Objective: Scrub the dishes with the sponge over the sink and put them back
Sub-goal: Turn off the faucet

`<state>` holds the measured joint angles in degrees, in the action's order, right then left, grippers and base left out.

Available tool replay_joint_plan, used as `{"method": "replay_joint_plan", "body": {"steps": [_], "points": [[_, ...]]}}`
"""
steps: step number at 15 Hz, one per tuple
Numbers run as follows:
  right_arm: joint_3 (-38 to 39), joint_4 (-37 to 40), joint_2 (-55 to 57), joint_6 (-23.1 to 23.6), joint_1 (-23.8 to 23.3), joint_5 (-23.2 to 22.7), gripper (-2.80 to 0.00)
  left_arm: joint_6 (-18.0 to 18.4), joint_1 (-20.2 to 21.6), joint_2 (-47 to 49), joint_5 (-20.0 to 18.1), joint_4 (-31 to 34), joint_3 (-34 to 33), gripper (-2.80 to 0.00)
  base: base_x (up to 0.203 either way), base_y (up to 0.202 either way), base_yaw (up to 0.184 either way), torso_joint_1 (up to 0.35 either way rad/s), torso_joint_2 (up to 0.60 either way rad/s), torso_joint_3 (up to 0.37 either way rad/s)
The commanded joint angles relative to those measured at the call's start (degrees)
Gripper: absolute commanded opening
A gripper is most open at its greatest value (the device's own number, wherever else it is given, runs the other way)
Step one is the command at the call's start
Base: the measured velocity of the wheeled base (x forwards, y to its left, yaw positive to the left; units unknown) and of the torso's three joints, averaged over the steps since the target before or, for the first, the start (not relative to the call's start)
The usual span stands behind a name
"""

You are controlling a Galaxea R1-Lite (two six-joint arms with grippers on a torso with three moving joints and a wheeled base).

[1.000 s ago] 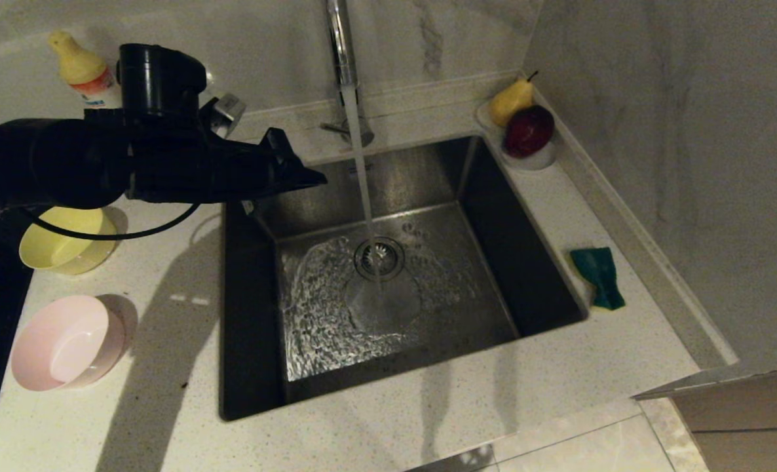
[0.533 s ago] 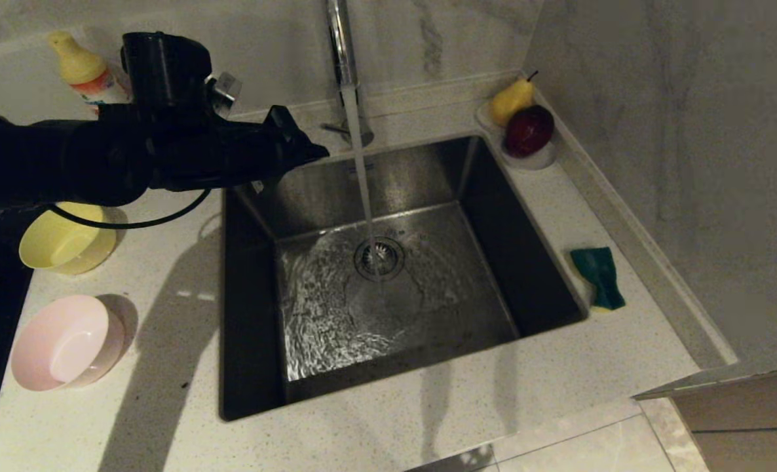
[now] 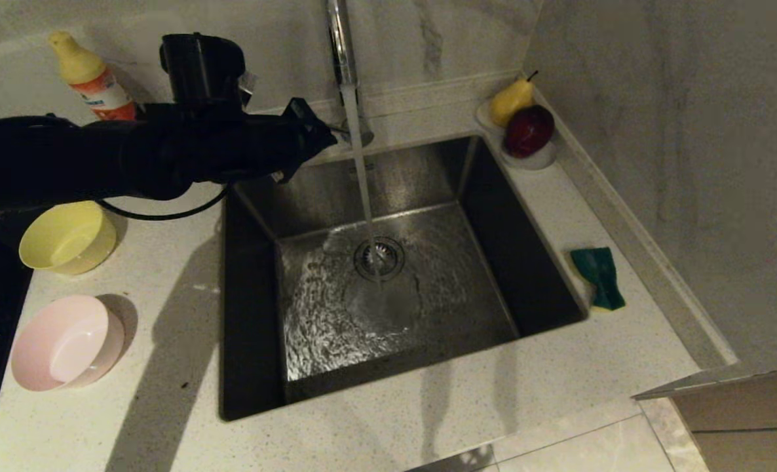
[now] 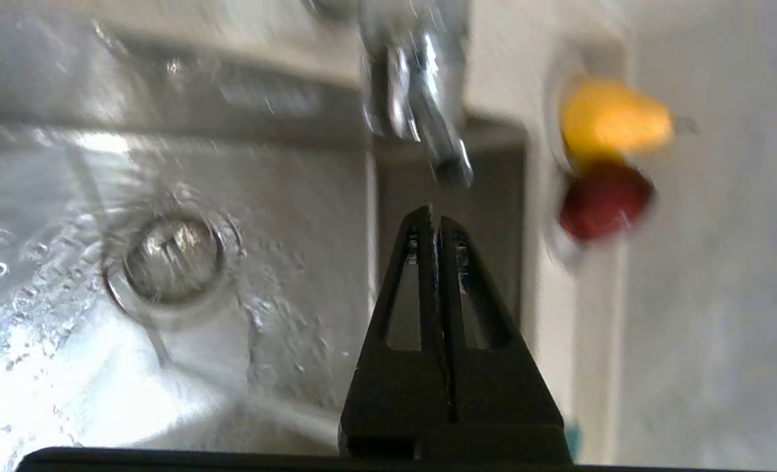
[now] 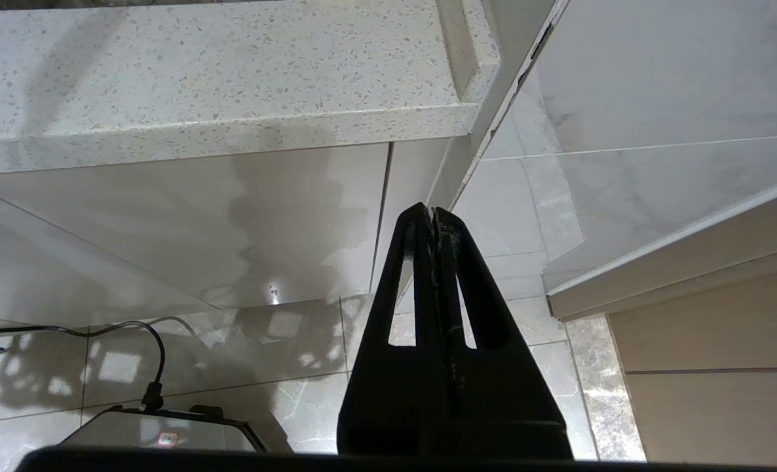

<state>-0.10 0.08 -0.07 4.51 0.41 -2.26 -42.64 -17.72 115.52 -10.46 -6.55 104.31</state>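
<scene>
**Robot body: arms and grippers**

Left arm: black, reaching in from the left side of the head view, forearm lying roughly level, a cylindrical wrist housing standing up from it and a black cable looping beneath. Left gripper (image 3: 320, 134): pointing toward the right of that view, fingers pressed together tip to tip, nothing between them; the same closed wedge shows in the left wrist view (image 4: 434, 213).

Right arm: not seen in the head view. Right gripper (image 5: 431, 213): fingers together, empty, aimed downward.

The right gripper (image 5: 433, 213), fingers pressed together, hangs out past the speckled counter edge (image 5: 231, 131), above the tiled floor (image 5: 284, 367).
</scene>
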Motion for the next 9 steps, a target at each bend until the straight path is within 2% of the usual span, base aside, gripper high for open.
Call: {"method": "replay_joint_plan", "body": {"steps": [1,6,9], "points": [[0.0,0.0,-0.1,0.1,0.0,0.0,-2.80,-0.3,-0.7,3.4,2.7,-0.1,3.2,-2.80,0.000,0.000,0.000,0.000,0.00,0.000],[0.0,0.0,-0.1,0.1,0.0,0.0,-2.80,-0.3,-0.6,3.3,2.6,-0.5,3.4,-2.80,0.000,0.000,0.000,0.000,0.00,0.000],[0.0,0.0,-0.1,0.0,0.0,0.0,-2.80,-1.0,-0.6,3.5,2.8,-4.2,3.4,-2.80,0.000,0.000,0.000,0.000,0.00,0.000]]}}
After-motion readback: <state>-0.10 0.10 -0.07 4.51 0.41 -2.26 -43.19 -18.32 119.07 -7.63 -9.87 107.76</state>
